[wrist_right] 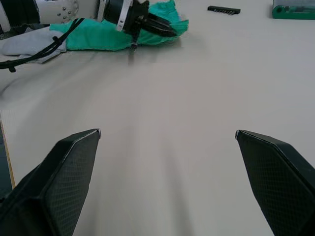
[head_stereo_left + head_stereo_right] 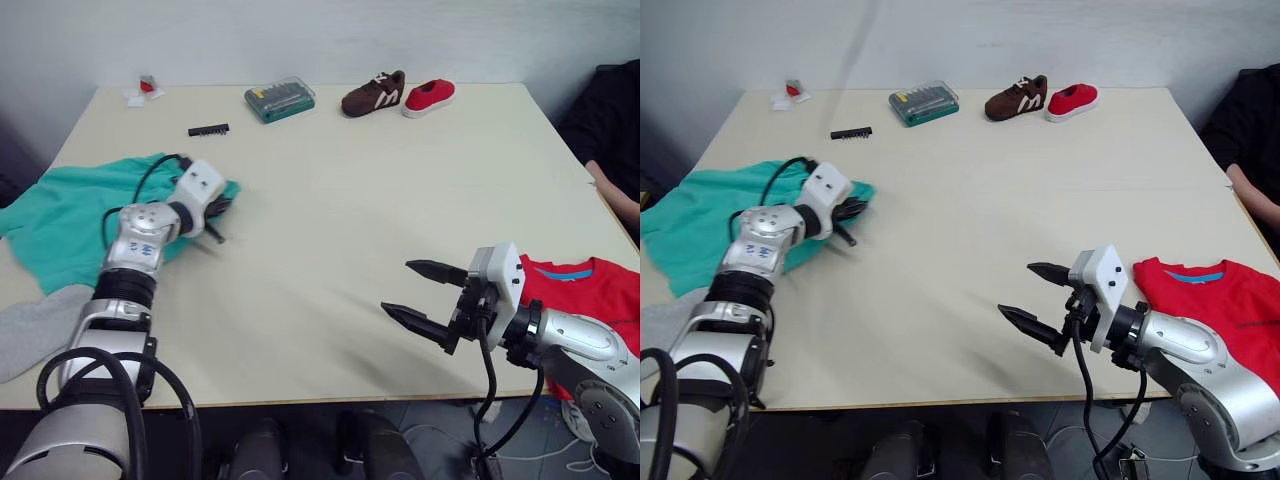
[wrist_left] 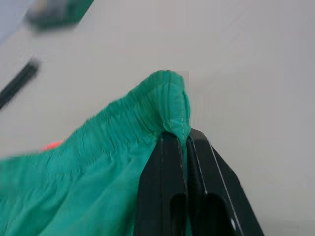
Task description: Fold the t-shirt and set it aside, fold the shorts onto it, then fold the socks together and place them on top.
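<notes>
- Even, soft, bright light falls across the desk, with no glare.
- Shadows are faint and diffuse.
- In the left wrist view, the far desk items are blurred; the shorts hem stays sharp.

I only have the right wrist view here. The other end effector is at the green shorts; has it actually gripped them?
Observer: Yes. The left end effector is shut on the shorts, pinching the waistband corner.
Operator: Where's the t-shirt?
Observer: The t-shirt lies at the table's near right edge, beside the right arm.
Operator: Is my end effector holding anything?
Observer: No. The right end effector is open above the bare table.
</notes>
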`<move>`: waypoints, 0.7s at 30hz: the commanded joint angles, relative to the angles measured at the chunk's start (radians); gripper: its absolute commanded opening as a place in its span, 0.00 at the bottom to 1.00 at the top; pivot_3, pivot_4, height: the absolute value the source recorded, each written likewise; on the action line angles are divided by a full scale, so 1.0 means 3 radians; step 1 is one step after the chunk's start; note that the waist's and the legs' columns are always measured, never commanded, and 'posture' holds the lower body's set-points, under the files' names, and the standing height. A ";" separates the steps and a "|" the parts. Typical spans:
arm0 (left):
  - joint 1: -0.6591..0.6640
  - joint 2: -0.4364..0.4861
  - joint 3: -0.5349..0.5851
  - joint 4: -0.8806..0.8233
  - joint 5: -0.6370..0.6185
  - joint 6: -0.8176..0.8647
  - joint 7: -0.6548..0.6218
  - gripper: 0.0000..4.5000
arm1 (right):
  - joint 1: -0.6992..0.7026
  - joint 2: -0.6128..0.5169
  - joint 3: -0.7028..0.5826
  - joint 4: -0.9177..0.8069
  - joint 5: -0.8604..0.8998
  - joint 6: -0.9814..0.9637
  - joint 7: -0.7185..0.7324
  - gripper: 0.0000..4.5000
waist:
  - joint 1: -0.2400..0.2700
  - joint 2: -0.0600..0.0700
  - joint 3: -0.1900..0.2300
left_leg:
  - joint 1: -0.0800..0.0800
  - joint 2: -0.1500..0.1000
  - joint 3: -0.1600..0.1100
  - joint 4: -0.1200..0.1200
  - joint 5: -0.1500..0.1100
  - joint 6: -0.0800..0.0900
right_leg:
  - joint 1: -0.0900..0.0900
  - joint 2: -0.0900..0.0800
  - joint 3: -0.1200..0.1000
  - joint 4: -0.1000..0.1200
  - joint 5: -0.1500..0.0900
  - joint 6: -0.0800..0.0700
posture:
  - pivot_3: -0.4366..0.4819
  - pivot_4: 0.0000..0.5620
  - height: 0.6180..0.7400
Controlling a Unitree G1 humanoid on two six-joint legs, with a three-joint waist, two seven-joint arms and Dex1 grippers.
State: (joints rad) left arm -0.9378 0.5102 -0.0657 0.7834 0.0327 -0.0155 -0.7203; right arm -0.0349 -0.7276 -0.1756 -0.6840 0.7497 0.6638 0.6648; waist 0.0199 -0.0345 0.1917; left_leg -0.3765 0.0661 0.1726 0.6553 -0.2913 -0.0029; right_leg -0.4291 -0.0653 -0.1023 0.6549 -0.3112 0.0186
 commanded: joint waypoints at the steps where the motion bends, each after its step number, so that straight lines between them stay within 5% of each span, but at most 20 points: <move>1: 0.0017 -0.0276 -0.0300 -0.0553 -0.0162 -0.0165 -0.0637 0.01 | 0.0023 -0.0155 -0.0103 -0.0174 0.0029 0.0042 0.0037 1.00 | 0.0012 0.0000 0.0000 | -0.0001 0.0000 0.0000 0.0003 -0.0001 0.0002 | 0.0001 0.0000 0.0001 0.0000 0.0000 0.0000 | 0.48 0.27 1.00; 8: 0.0269 -0.0749 -0.0995 -0.1395 -0.0322 0.0142 -0.1607 0.01 | 0.0394 -0.0404 -0.0445 -0.0351 -0.0003 0.0062 0.0060 1.00 | -0.0031 0.0001 -0.0001 | -0.0001 0.0002 0.0001 0.0007 -0.0004 0.0003 | 0.0001 0.0008 0.0004 0.0000 -0.0001 0.0003 | 0.48 0.27 1.00; 11: 0.0412 -0.0784 -0.1220 -0.1676 -0.0211 0.0266 -0.1674 0.01 | 0.0609 -0.0472 -0.0666 -0.0452 0.0007 0.0076 0.0061 1.00 | -0.0077 0.0000 -0.0001 | 0.0002 0.0004 -0.0002 0.0006 0.0000 -0.0004 | 0.0002 0.0012 0.0006 0.0004 -0.0002 0.0003 | 0.48 0.27 1.00; 18: 0.0672 -0.0479 -0.1098 -0.2251 -0.0428 0.0768 -0.1811 0.01 | 0.0831 -0.0537 -0.0712 -0.0607 -0.0111 0.0036 0.0060 1.00 | -0.0093 0.0001 -0.0001 | 0.0010 0.0004 -0.0012 -0.0005 0.0011 -0.0010 | 0.0005 0.0015 0.0011 0.0010 -0.0002 0.0002 | 0.48 0.27 1.00; 21: 0.0721 -0.0352 -0.0939 -0.2516 -0.0684 0.1088 -0.1903 0.14 | 0.0735 -0.0566 -0.0573 -0.0559 -0.0231 -0.0024 0.0073 1.00 | -0.0094 0.0000 -0.0001 | 0.0009 0.0002 -0.0013 -0.0008 0.0011 -0.0009 | 0.0004 0.0014 0.0011 0.0010 -0.0002 0.0002 | 0.48 0.27 1.00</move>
State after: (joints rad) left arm -0.7199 0.3929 -0.3922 0.1107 -0.1093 0.2587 -1.2737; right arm 0.2029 -0.8910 -0.3548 -0.8317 0.7019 0.6854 0.6795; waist -0.0082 -0.0344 0.1916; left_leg -0.3740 0.0670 0.1686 0.6526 -0.2879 -0.0057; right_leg -0.4280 -0.0612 -0.0991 0.6577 -0.3119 0.0192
